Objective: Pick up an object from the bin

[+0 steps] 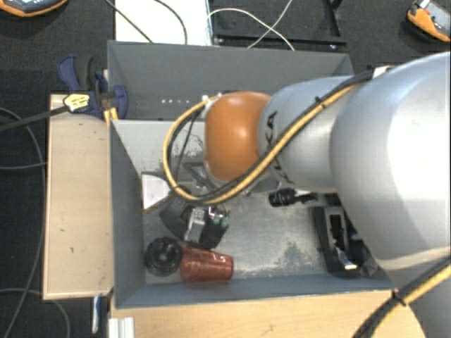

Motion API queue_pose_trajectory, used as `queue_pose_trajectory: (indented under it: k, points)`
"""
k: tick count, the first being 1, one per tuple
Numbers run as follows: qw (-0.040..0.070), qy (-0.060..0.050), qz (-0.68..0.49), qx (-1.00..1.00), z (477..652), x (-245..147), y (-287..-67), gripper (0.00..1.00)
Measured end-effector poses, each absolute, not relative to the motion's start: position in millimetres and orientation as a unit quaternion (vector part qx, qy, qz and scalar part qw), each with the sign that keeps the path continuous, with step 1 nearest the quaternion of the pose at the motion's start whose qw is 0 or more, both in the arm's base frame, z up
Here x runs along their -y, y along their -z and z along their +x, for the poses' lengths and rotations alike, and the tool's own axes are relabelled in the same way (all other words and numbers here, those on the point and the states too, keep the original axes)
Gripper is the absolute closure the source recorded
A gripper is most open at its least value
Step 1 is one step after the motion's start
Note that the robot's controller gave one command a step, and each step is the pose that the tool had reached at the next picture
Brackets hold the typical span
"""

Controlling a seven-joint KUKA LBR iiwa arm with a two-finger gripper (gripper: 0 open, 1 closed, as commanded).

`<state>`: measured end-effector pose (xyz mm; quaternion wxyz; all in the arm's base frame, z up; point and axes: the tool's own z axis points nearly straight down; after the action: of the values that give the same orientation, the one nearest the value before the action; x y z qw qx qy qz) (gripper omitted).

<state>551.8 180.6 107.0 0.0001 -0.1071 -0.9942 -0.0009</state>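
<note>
The arm (366,139) reaches into the grey metal bin (127,210) from 3 o'clock. Its pale bulk covers much of the bin's right half, and its orange wrist cover (236,136) sits just above the middle of the floor with a yellow-and-black cable (173,143) looping round it. Below the cover, the dark gripper (208,238) points down toward the 7 o'clock part of the floor. From this angle it is a dark mass seen partly from behind, so I cannot tell whether it stands wide or narrow, or whether anything is caught in it. Directly under its tip, close against the near wall at 7 o'clock, a red-brown plastic cup (206,266) lies on its side with its mouth turned toward 9 o'clock. The gripper's lower end looks to be just above the cup's upper side, touching or nearly so. Just beside the cup at 8 o'clock, in the bin's corner, lies a black round ribbed thing (163,254), like a lid or wheel. A dark flat piece (171,219) lies between that and the gripper. Against the left wall at 9 o'clock lies a white flat thing (153,189). Well apart from these, at 4 o'clock, a black frame-like thing (340,243) lies partly under the arm.
</note>
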Motion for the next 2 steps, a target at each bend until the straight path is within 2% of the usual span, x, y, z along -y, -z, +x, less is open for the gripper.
queue_pose_trajectory:
  k: [1, 2]
  points:
    - [-0.005, 0.002, -0.084, 0.996, 556.1, -184.7, -163.0, 0.00]
    - [0.001, 0.001, -0.188, 0.982, 536.3, -160.3, -111.3, 0.00]
